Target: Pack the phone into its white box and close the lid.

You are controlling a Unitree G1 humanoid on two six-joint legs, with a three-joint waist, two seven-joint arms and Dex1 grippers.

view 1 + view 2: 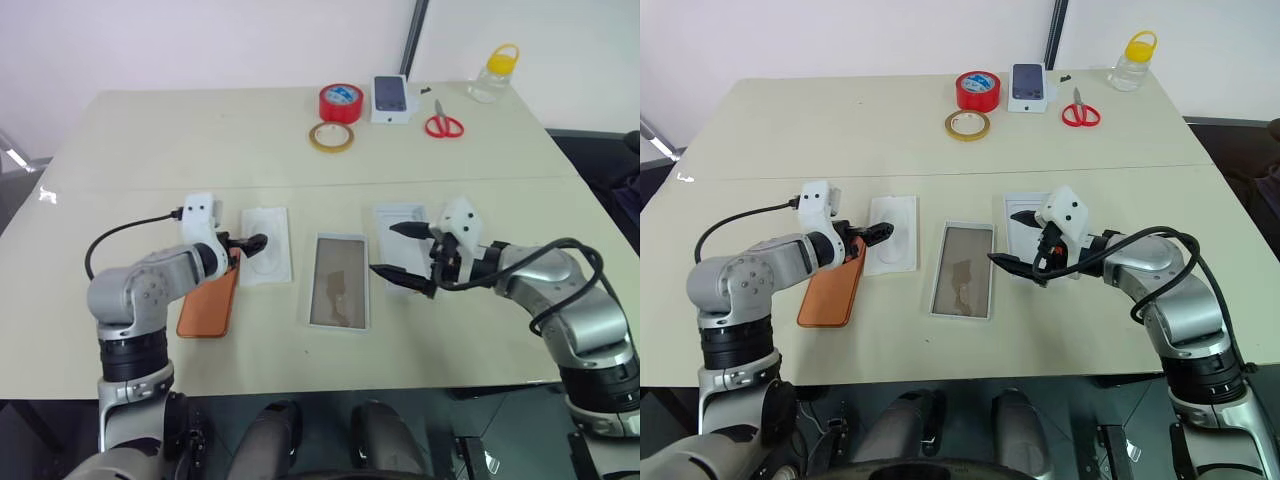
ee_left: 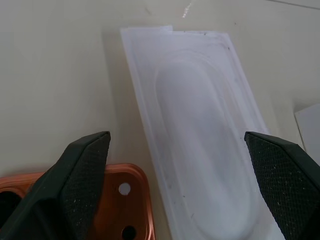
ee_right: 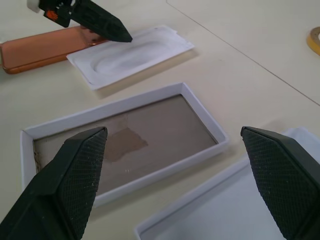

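Observation:
The copper-orange phone lies back up on the table at the left, its camera corner under my left gripper. That gripper is open, hovering over the phone's far end and the flat white insert, holding nothing. The white box with its brownish floor lies in the middle. To its right the all-white lid is partly covered by my right gripper, which hangs open and empty between box and lid, pointing toward the box.
At the table's far side are a red tape roll, a tan tape ring, a dark-screened phone on a small white box, red scissors and a yellow-capped bottle.

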